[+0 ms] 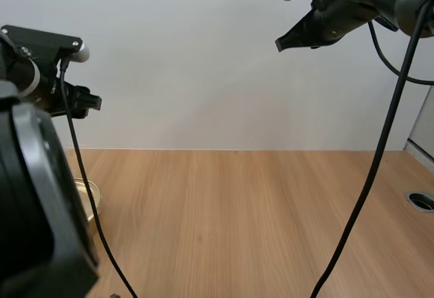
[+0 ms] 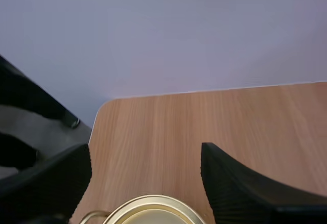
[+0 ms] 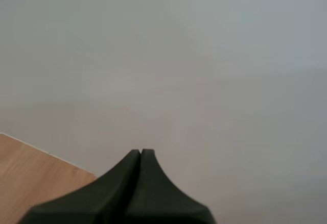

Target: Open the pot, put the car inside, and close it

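Barely begun: left claw (image 2: 145,152) spread wide well above gold pot (image 2: 153,210) at left of bench (image 1: 258,216); right claw (image 3: 140,155) clenched empty, high over bench. Opening, loading, closing seemingly all ahead.

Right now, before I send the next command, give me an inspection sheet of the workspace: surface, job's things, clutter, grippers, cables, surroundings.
surface: wooden table, with a round port set into it near its right edge.
job's things: gold-coloured pot at the table's left side; only part of its top shows, so I cannot tell if the lid is on.
clutter: nothing seen.
grippers: left gripper open, above the pot, touching nothing; right gripper shut on nothing, raised high above the table.
cables: nothing seen besides the robot's own.
surroundings: plain pale wall behind the table.
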`<control>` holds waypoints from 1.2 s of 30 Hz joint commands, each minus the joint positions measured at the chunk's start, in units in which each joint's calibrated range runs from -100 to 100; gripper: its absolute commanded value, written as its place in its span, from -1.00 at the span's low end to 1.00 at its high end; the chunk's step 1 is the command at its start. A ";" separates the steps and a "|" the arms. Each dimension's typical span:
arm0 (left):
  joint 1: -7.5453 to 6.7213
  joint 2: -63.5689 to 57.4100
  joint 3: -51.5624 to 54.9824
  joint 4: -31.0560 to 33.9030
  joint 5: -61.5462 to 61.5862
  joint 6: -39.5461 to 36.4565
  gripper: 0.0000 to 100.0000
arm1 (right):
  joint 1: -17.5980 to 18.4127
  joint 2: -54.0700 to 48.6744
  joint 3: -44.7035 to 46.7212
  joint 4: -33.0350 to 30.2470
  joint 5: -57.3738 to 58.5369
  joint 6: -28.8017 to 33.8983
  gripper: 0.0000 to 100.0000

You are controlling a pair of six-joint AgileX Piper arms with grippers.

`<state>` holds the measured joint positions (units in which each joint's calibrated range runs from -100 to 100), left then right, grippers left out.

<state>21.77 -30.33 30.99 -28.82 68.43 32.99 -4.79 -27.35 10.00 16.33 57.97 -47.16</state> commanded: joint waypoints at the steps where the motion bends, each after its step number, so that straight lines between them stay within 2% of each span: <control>1: -0.01 -20.06 0.30 -33.57 6.03 6.46 1.00 | -0.03 -0.63 2.99 1.94 -2.44 -2.77 -1.00; 5: -0.01 -34.34 0.49 -34.24 8.35 1.97 1.00 | -0.03 -2.50 8.24 4.87 -8.86 -6.97 -1.00; 10: -0.01 -48.39 0.49 -31.92 8.69 -6.85 1.00 | -0.03 -3.69 12.50 7.28 -13.94 -7.39 -1.00; 14: -0.08 -51.37 0.49 -31.15 9.90 -7.18 1.00 | -0.03 -7.61 18.15 10.08 -22.14 -8.17 -1.00; 16: -0.56 -50.25 0.49 -27.96 10.22 -7.18 1.00 | -0.03 -11.37 21.81 10.58 -27.41 -8.17 -1.00; 18: -1.87 -48.88 0.58 -23.08 10.22 -7.95 1.00 | -0.03 -15.68 25.49 11.41 -31.54 -8.17 -1.00; 20: -3.76 -48.03 2.09 -17.17 6.05 -11.45 1.00 | -0.03 -21.19 29.61 13.49 -33.80 -8.17 -1.00; 25: -10.97 -50.13 14.14 -0.32 -19.46 -21.72 1.00 | -0.03 -35.96 39.12 16.81 -34.32 -8.17 -1.00; 28: -13.98 -53.08 21.98 2.59 -23.71 -22.01 1.00 | -1.17 -43.38 44.31 16.81 -34.32 -8.17 -1.00; 32: -16.03 -58.58 30.57 2.59 -25.01 -18.44 1.00 | -1.99 -51.83 51.55 16.54 -34.13 -7.96 -1.00; 36: -16.44 -65.41 35.26 3.17 -24.57 -17.75 1.00 | -1.26 -56.18 58.46 22.24 -34.13 -7.93 -1.00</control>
<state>5.36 -91.91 61.13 -36.53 43.85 12.38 -6.27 -73.04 64.29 35.23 23.83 -55.07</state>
